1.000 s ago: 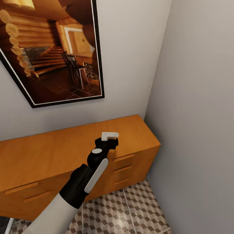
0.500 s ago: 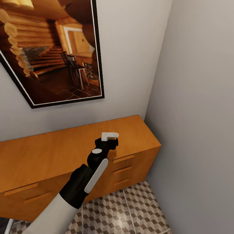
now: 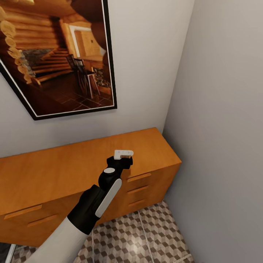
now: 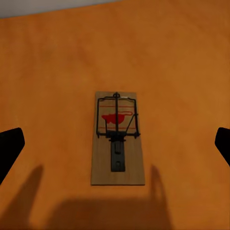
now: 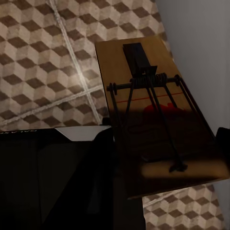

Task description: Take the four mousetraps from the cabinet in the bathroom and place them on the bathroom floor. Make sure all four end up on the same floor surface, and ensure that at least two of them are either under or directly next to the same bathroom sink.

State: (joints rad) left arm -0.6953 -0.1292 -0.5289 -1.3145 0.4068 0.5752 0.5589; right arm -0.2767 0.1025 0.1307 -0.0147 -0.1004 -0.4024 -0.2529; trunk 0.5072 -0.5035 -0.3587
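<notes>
Pickup step: left pincer (image 3: pixel 123 157) hung open above flat brown wooden mousetrap (image 4: pixel 118 138) on orange-brown cabinet surface (image 3: pixel 54 171), descent and closing due next, while right pincer gripped second mousetrap (image 5: pixel 158 115).

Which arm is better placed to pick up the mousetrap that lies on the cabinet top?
The left. Its open claw hangs over the cabinet, with the mousetrap lying flat between its fingertips. The right claw seems to hold another mousetrap above the bathroom floor, so it looks occupied.

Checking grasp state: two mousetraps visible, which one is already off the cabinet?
The mousetrap at the right hand, seen close over the tiled bathroom floor. The other mousetrap lies flat on the cabinet top.
</notes>
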